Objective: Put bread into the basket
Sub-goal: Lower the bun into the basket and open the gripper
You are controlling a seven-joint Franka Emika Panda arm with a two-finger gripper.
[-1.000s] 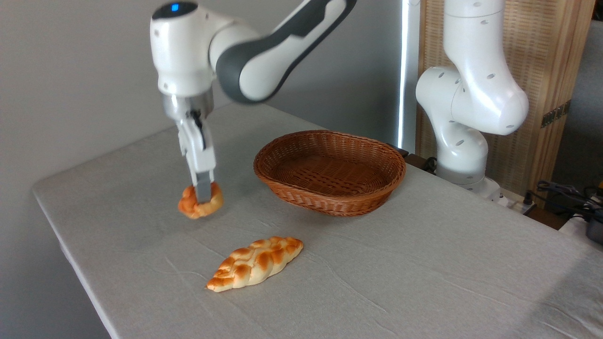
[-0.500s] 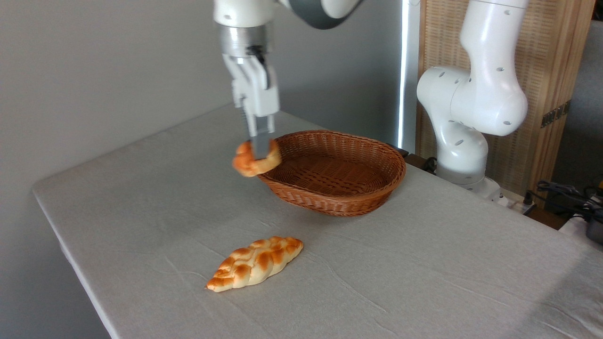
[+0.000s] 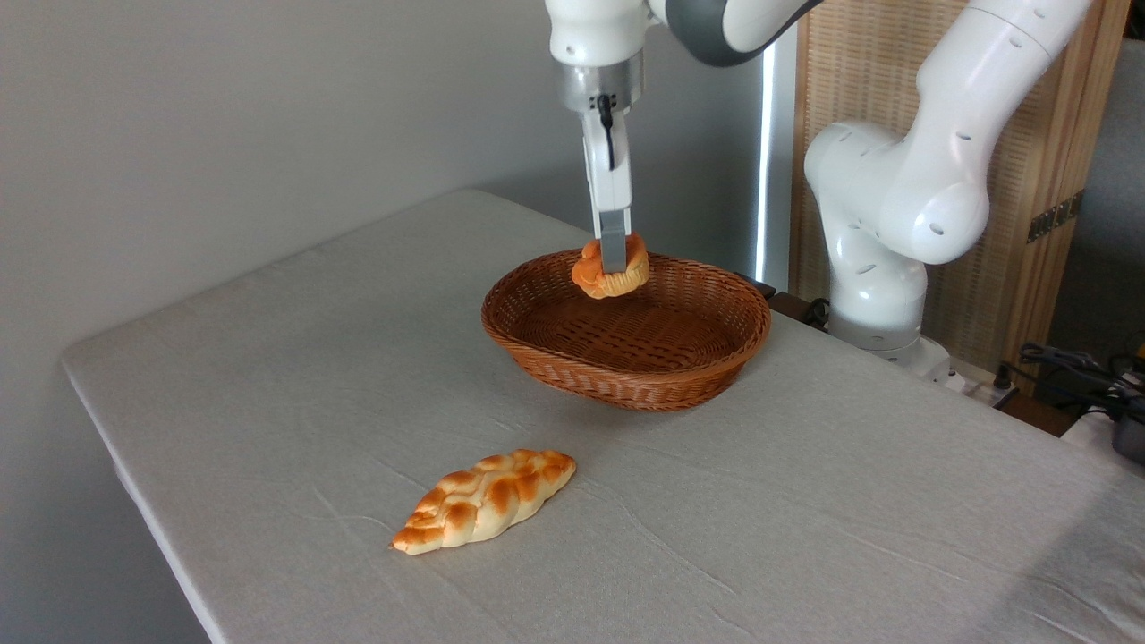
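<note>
Bread (image 3: pixel 610 277), a small round orange-golden bun, is clamped in the pincer (image 3: pixel 614 266). The pincer's two fingers are closed onto the bun from either side; only the near finger is clearly visible, pointing straight down across the bun's face. The bun hangs at the fingertips, clear of every surface.

Directly below the pincer lies the basket (image 3: pixel 626 376), an oval woven wicker tray with a braided rim. The bun appears suspended over the rear part of the basket's interior, close to the far rim and apparently above rim level. From this single view it cannot be determined exactly how far inside the far rim the bun sits. The basket interior is empty. The basket's long axis runs from left to right across the view, so more free floor lies to either side of the pincer than ahead of it.

A long braided loaf (image 3: pixel 485 499) rests on the tabletop (image 3: pixel 268 376), well apart from the pincer, toward the camera and to the left. It is not part of the current step.

Judgement: transport is nearly complete. The remaining move is a short descent followed by finger release. A small shift toward the camera first would centre the bun and reduce the risk of striking the far rim.
</note>
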